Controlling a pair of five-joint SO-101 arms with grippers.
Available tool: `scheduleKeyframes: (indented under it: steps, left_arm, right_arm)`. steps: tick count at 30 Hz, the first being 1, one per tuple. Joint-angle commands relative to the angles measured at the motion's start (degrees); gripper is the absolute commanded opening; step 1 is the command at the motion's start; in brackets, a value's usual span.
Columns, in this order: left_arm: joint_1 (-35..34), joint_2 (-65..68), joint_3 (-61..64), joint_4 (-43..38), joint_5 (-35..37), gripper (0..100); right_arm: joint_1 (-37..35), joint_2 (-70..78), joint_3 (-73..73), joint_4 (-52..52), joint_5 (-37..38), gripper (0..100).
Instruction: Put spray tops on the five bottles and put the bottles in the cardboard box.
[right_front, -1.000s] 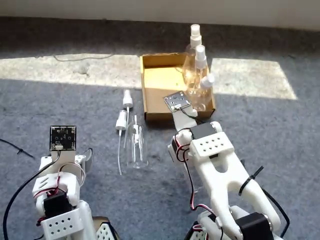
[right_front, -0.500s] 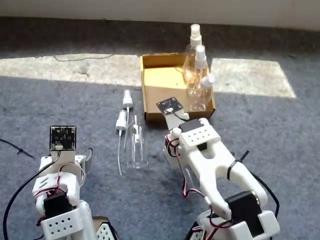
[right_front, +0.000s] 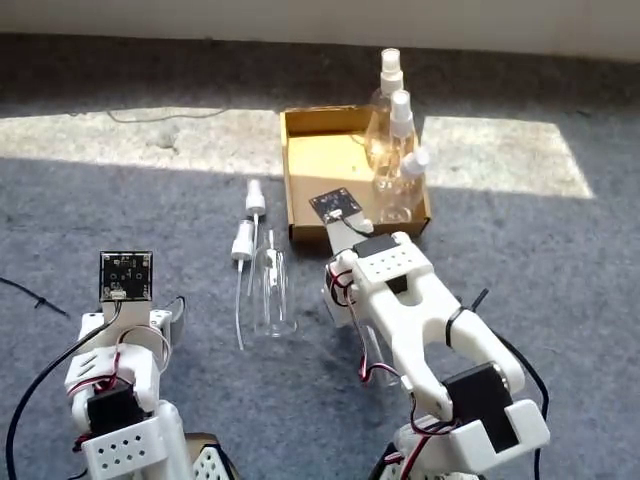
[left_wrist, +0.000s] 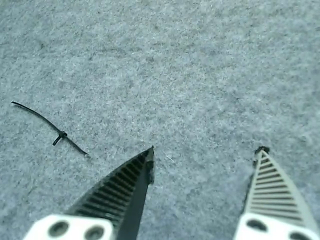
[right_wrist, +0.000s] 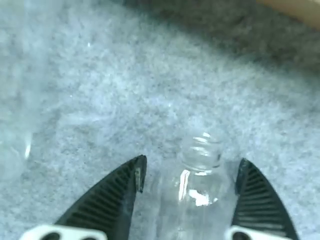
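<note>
Bottle (right_wrist: 196, 197), uncapped, between right hand's (right_wrist: 192, 161) spread fingers (right_wrist: 116, 194)

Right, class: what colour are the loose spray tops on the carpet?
The spray tops are white, clearest in the high view.

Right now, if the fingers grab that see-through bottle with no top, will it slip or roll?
The bottle looks smooth, clear and empty, so probably light and a bit slippery. It is round and seems to lie on the carpet, so a push might roll it. The right fingers stand open on both sides of it, which may catch it.
</note>
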Motion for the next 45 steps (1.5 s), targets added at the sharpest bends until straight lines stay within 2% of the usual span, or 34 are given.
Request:
scheduleKeyframes:
  steps: [1, 9, 14, 17, 21, 26, 31, 39, 45]
  left_arm:
    - [-0.3, -0.1, 0.7, -1.1, -0.5, 29]
    - [-0.3, -0.1, 0.7, -1.1, -0.5, 29]
    - [-0.3, -0.1, 0.0, -1.6, -0.6, 28]
    - [-0.3, 0.8, -4.0, -2.1, -0.5, 28]
    - [0.1, 6.4, -12.7, 1.2, -0.4, 28]
    - [5.3, 26.9, -31.0, 3.3, 0.0, 28]
    - [13.4, 53.9, -53.1, 8.2, 0.4, 28]
    - [20.5, 91.2, -83.7, 7.9, 8.5, 28]
    - [23.3, 115.3, -102.9, 8.1, 12.2, 28]
  right_arm:
    - [-0.3, -0.2, -2.5, -0.5, -0.6, 20.2]
    - [1.3, -0.1, -2.5, 2.3, -0.6, 19.7]
    - [4.1, -0.7, -2.6, 2.3, -0.6, 11.1]
    - [4.6, -0.8, -2.9, 2.3, -0.6, 8.5]
    - [4.5, -1.5, -3.0, 2.2, -0.6, 4.6]
    - [4.7, -12.4, -0.7, 2.1, -1.8, 0.4]
    - [4.4, -26.4, 10.0, -4.2, -2.4, 0.4]
    - [4.4, -42.5, 22.5, -10.8, -2.2, 0.4]
    - [2.1, -45.9, 26.5, -12.2, -2.2, 0.4]
